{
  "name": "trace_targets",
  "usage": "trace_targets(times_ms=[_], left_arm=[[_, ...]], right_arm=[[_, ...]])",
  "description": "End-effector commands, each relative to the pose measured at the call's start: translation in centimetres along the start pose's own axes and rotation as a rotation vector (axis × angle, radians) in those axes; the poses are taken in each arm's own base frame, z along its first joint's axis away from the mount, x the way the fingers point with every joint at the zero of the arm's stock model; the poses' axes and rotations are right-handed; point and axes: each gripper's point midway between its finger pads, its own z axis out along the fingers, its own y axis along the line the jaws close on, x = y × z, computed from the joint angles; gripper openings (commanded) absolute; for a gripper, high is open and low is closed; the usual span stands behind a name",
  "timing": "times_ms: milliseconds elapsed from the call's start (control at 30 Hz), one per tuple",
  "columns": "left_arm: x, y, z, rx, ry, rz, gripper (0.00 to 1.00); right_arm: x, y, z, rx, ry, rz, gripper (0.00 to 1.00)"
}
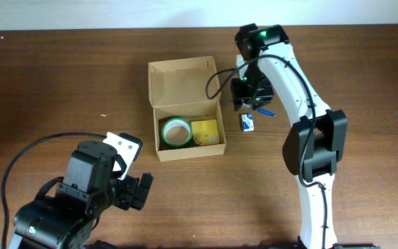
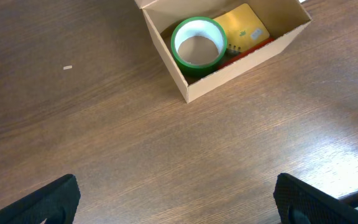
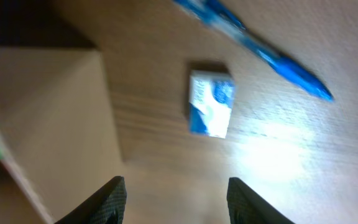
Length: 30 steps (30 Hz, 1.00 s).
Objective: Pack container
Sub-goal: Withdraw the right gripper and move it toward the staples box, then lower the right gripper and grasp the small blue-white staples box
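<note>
The tan cardboard container [image 1: 185,104] stands open mid-table with its lid flap up at the back. Inside lie a green tape roll [image 1: 175,132] and a yellow sticky-note pad [image 1: 205,131]; both also show in the left wrist view, roll [image 2: 197,45] and pad [image 2: 244,28] in the box [image 2: 229,68]. My right gripper [image 1: 249,97] is open and empty just right of the box, above a small blue-white eraser [image 3: 211,104] and a blue pen [image 3: 253,43]. The box wall [image 3: 48,106] is at its left. My left gripper [image 2: 176,199] is open and empty near the front left.
The eraser [image 1: 247,122] and the pen [image 1: 264,111] lie on the wood table right of the box. A tiny white scrap [image 2: 68,67] lies left of the box. The right arm's base stands at the front right.
</note>
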Motion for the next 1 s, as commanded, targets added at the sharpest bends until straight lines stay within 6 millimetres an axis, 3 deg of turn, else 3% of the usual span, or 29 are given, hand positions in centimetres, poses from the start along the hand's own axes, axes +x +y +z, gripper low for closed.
trace_targets(times_ms=[0,233,367,633,967], left_arm=[[-0.5,0.0,-0.5,0.005,-0.021,0.016,1.00],[-0.5,0.0,-0.5,0.005,-0.021,0.016,1.00],[-0.5,0.0,-0.5,0.005,-0.021,0.016,0.99],[-0.5,0.0,-0.5,0.005,-0.022,0.016,1.00],[-0.5,0.0,-0.5,0.005,-0.022,0.016,1.00]], right_arm=[[1.0,-2.0,-2.4,0.065,-0.034,0.010,0.53],[2.2,-3.5,-8.6,0.045,-0.193,-0.031,0.54],[2.8,-3.5,-9.4,0.017,-0.214,-0.045,0.54],[3.7,-3.8,-5.1,0.007,-0.238,-0.061,0.54],[1.9,-3.5,0.7,-0.030,-0.290,-0.095,0.54]])
